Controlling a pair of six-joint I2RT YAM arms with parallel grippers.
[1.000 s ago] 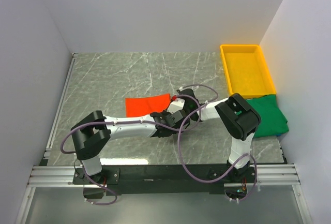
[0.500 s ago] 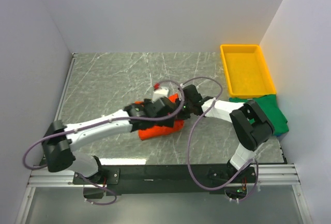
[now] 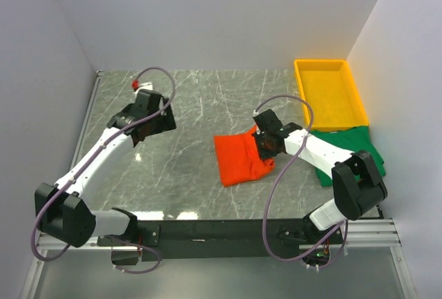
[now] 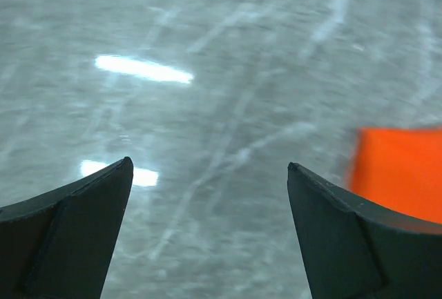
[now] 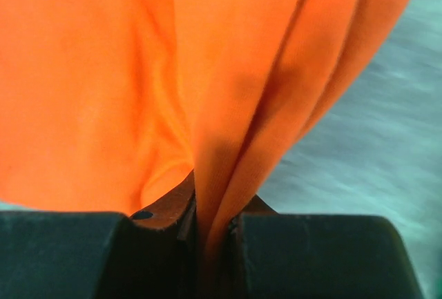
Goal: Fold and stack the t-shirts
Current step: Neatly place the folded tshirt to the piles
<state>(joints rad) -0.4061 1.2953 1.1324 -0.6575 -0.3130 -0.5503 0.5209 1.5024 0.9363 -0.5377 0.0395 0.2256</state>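
- The left gripper (image 4: pixel 208 164) is held wide open, with nothing between its jaws, above the bare marbled table (image 3: pixel 193 99) at the far left
- The right gripper (image 5: pixel 210 217) is closed on a bunched fold of the orange-red shirt (image 3: pixel 242 162), at that shirt's right edge
- The orange-red shirt is laid loosely folded on the table, slightly right of the middle
- The dark green shirt (image 3: pixel 362 148) is seen at the right edge, partly hidden by the right arm, just beside the near end of the yellow tray (image 3: pixel 302 92)
- The two shirts are seen apart, not stacked
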